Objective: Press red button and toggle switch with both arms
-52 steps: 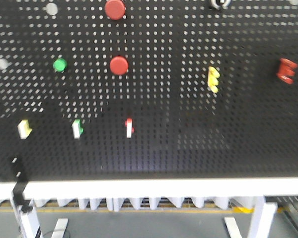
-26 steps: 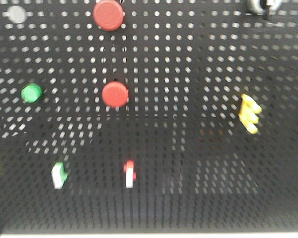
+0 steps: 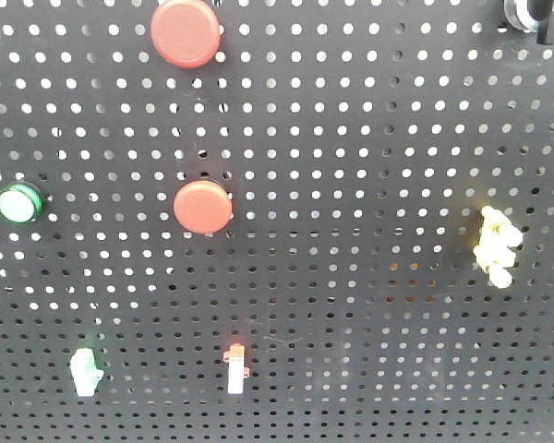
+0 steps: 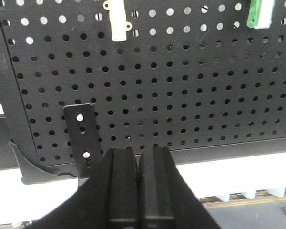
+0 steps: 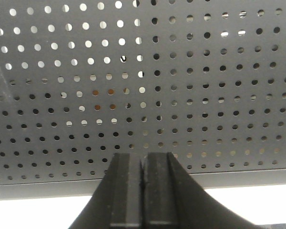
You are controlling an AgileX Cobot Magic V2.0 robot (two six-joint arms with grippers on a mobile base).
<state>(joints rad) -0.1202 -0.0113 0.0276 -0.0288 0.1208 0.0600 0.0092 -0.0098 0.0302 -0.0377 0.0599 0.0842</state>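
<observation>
In the front view the larger matte red button (image 3: 185,32) sits at the top of the black pegboard (image 3: 369,138). A slightly smaller red button (image 3: 201,206) is below it. A red-and-white toggle switch (image 3: 234,367) is low on the board, with a green toggle (image 3: 85,371) to its left and a yellow toggle (image 3: 492,245) at right. Neither gripper shows in this view. In the left wrist view my left gripper (image 4: 138,153) is shut and empty near the board's lower edge. In the right wrist view my right gripper (image 5: 143,156) is shut and empty, facing bare pegboard.
A green button (image 3: 18,203) is at the left and a black-and-silver knob (image 3: 532,15) at the top right. The left wrist view shows a cream toggle (image 4: 117,21), a green toggle (image 4: 260,14) and a black bracket (image 4: 83,138) at the board's lower left.
The front view has closed in on the pegboard: buttons and toggles look larger and spread outward, and the table edge and floor have dropped out of view.
</observation>
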